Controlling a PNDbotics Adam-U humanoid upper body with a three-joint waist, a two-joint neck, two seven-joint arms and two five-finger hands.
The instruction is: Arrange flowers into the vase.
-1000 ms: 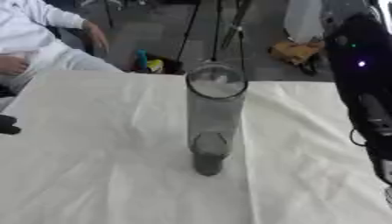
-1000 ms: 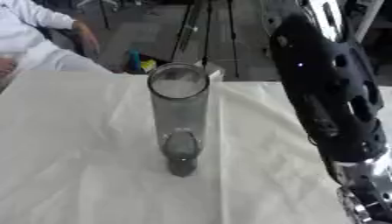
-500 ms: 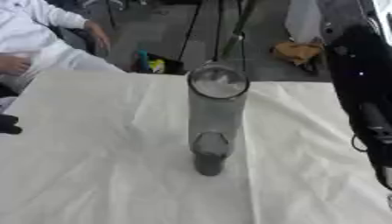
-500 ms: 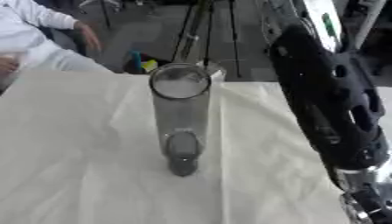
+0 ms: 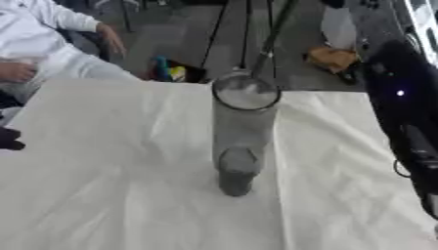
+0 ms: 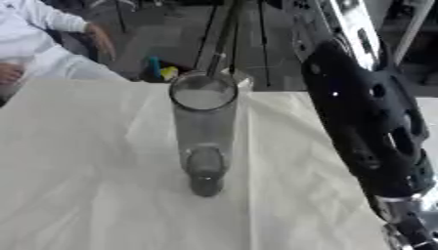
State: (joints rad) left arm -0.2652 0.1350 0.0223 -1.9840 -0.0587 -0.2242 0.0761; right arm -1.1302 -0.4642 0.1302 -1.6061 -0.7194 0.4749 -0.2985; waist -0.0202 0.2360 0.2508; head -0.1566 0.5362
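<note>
A tall clear glass vase (image 5: pixel 242 141) stands upright in the middle of the white tablecloth (image 5: pixel 111 185). A thin dark green stem (image 5: pixel 275 30) slants down from the top edge to the far side of the vase's rim; its upper end is out of view. My black right arm (image 6: pixel 359 122) rises from the lower right, close beside the vase, and leaves the view at the top, so its hand is hidden. A small dark part of my left hand (image 5: pixel 9 138) shows at the left edge.
A person in white (image 5: pixel 43 44) sits beyond the table's far left corner. Tripod legs (image 5: pixel 218 29) and small coloured things (image 5: pixel 167 71) are on the floor behind the table. The cloth's far edge runs just behind the vase.
My right arm has shifted slightly beside the vase. The vase and the left hand stay where they were.
</note>
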